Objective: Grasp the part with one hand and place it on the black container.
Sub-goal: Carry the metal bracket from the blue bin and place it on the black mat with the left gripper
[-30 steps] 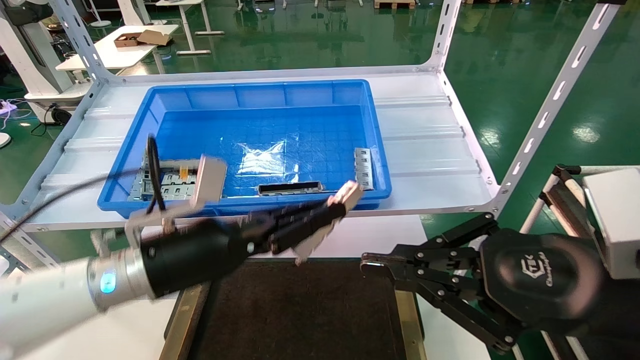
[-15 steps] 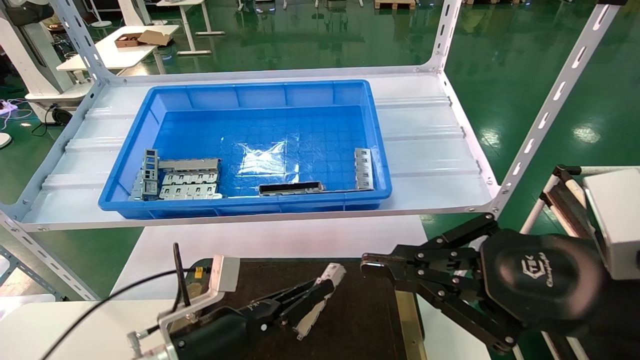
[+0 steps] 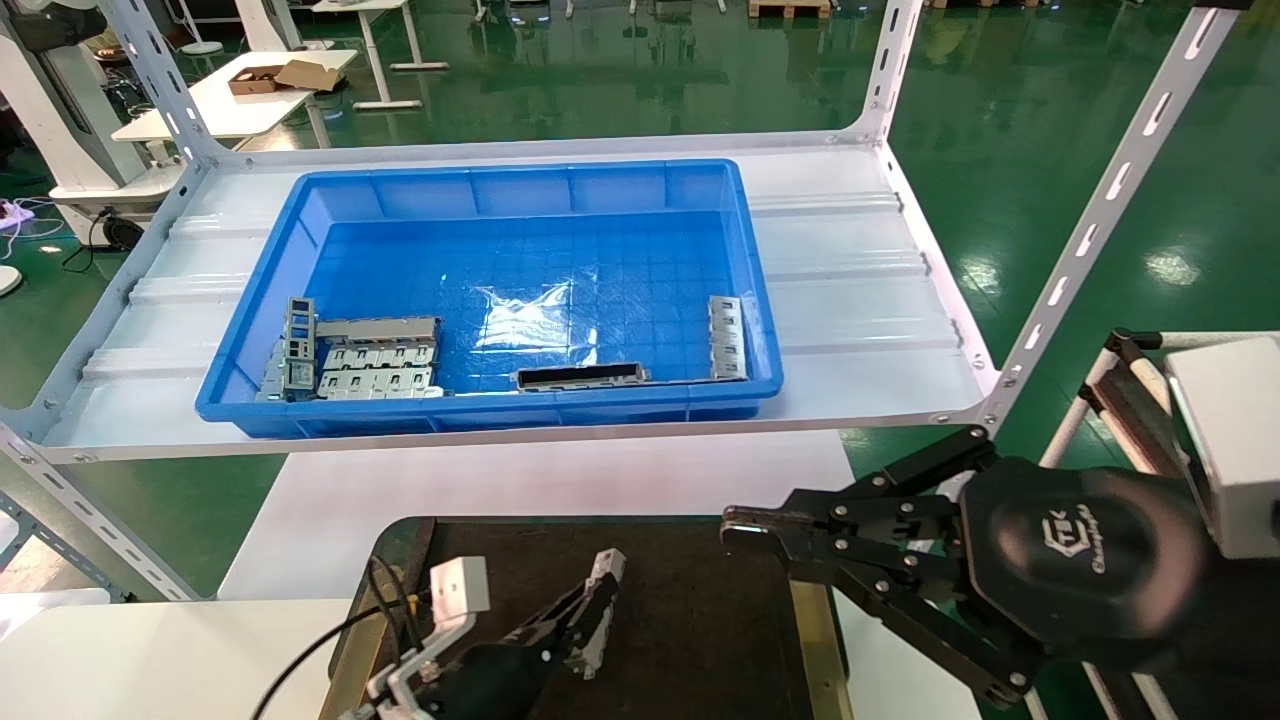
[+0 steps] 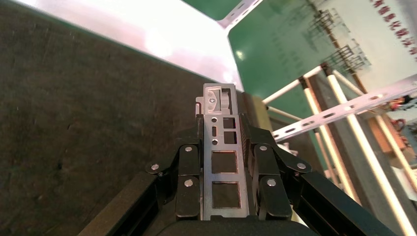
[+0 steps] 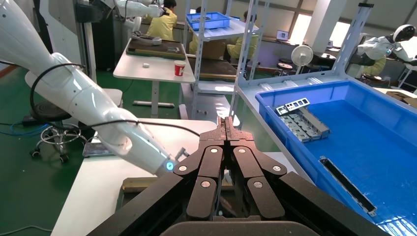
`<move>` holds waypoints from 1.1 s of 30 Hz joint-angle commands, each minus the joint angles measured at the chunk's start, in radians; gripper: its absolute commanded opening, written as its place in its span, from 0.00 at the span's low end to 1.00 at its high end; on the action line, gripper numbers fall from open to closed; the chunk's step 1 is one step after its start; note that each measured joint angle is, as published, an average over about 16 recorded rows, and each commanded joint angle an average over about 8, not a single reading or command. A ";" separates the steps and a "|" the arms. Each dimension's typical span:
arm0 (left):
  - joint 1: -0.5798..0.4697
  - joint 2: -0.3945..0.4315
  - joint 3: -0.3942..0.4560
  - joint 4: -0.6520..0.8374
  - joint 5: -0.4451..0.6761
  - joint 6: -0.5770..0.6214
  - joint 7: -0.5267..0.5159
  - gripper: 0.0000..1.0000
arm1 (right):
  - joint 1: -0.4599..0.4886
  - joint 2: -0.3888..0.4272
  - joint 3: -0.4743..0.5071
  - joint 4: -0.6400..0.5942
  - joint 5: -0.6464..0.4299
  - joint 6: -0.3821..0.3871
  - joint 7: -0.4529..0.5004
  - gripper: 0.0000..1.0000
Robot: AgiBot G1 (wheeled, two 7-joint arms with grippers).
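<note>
The part [image 3: 605,578], a slim silver bar with square cutouts [image 4: 220,147], is clamped between the fingers of my left gripper [image 3: 598,610] [image 4: 221,129]. That gripper is shut on it and holds it low over the black container [image 3: 690,620] [image 4: 74,123], near the tray's middle, left to right. I cannot tell whether the bar touches the dark tray floor. My right gripper [image 3: 735,527] [image 5: 226,123] hangs shut and empty over the tray's right brass rim [image 3: 815,630].
A blue bin [image 3: 500,412] stands on the white shelf behind the tray. It holds grey slotted plates [image 3: 365,365] at its front left, a dark-faced strip [image 3: 580,377] and another metal piece [image 3: 727,335] at its right wall. Shelf uprights [image 3: 1090,230] rise at the right.
My left gripper has carried the part out of the blue bin's front, down and back toward me, and now sits low over the black container. The right arm has not moved.
</note>
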 commanded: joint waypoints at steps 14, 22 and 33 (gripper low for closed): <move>-0.038 0.171 -0.047 0.237 0.068 -0.005 0.053 0.00 | 0.000 0.000 0.000 0.000 0.000 0.000 0.000 0.00; -0.039 0.235 -0.120 0.339 0.111 0.013 0.091 0.00 | 0.000 0.000 -0.001 0.000 0.000 0.000 0.000 0.00; -0.030 0.284 -0.216 0.420 0.154 0.054 0.146 0.00 | 0.000 0.000 -0.001 0.000 0.001 0.000 0.000 0.00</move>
